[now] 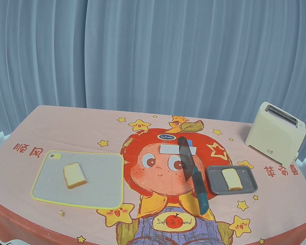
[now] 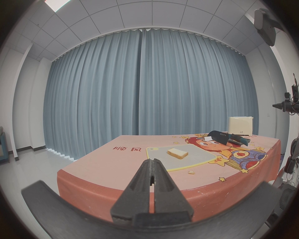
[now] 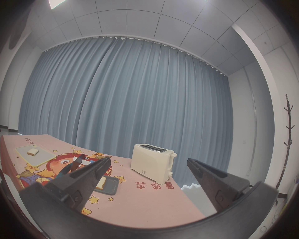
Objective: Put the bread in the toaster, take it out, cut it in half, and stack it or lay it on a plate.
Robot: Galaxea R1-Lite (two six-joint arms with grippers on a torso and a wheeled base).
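Observation:
One bread half lies on the grey, yellow-rimmed cutting board at the table's left. The other bread half rests in the dark grey tray plate at the right. A cream toaster stands at the far right, its slots showing nothing inside. A knife with a teal handle lies in the middle, blade propped on a white block. My left gripper is shut and holds nothing, off the table's near left edge. My right gripper is open, off the near right corner.
A small crumb lies just in front of the cutting board. The pink printed tablecloth drops off at the curved front edge. A blue curtain hangs behind the table.

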